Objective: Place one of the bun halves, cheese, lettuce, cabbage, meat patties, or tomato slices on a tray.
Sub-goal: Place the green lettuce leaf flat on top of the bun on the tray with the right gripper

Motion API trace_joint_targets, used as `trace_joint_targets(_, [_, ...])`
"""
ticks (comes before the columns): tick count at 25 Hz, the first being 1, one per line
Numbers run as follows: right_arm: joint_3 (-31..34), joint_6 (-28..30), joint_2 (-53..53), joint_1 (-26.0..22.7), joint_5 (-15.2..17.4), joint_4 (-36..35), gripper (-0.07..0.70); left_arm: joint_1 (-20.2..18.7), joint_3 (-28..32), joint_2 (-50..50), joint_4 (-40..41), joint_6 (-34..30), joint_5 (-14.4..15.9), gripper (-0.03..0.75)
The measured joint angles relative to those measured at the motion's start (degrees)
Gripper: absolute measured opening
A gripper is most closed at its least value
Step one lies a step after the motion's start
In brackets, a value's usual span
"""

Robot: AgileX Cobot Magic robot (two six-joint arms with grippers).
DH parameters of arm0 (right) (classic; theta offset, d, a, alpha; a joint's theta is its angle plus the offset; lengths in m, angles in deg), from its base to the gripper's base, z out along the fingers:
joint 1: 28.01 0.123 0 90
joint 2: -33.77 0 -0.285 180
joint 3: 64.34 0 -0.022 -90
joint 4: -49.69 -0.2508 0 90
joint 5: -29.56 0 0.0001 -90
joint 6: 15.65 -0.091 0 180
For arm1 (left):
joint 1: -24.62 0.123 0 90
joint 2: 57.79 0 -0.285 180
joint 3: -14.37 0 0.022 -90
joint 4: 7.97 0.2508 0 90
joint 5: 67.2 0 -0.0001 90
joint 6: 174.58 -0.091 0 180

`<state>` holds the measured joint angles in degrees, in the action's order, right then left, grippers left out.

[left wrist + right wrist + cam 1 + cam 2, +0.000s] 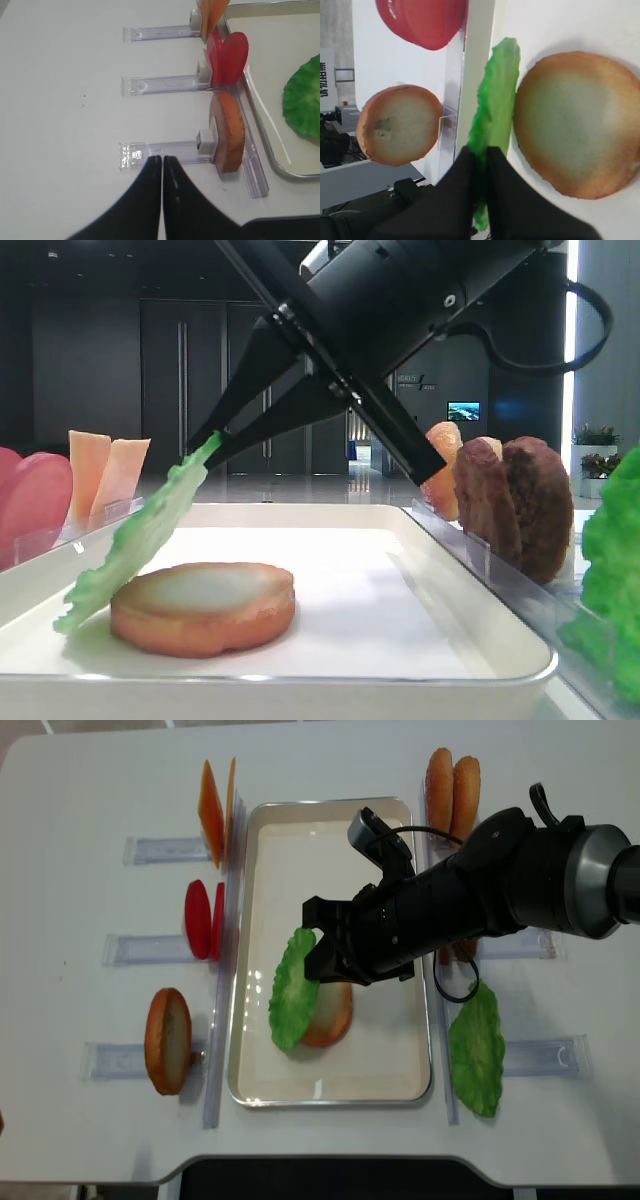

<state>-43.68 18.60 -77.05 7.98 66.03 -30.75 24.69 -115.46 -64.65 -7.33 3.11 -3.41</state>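
My right gripper (312,942) reaches across over the white tray (330,1082) and is shut on the upper edge of a green lettuce leaf (292,990). The leaf (140,535) hangs slanted, its lower edge down on the tray floor and its face leaning against a bun half (205,605) that lies flat in the tray. In the right wrist view the black fingertips (470,160) pinch the lettuce (497,95) just left of that bun half (577,122). My left gripper (162,159) is shut and holds nothing, off the front edge of the table.
Clear holders line both sides of the tray. On the left stand cheese slices (212,810), tomato slices (200,918) and another bun half (167,1040). On the right stand brown patties (515,505), orange-brown discs (450,785) and another green leaf (478,1050).
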Motion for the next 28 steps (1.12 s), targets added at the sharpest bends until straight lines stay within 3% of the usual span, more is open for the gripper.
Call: trace_joint_targets(28, [0.0, -6.0, 0.0, -2.2, -0.4, 10.2, 0.031, 0.0, 0.0, 0.0, 0.0, 0.0, 0.0, 0.000])
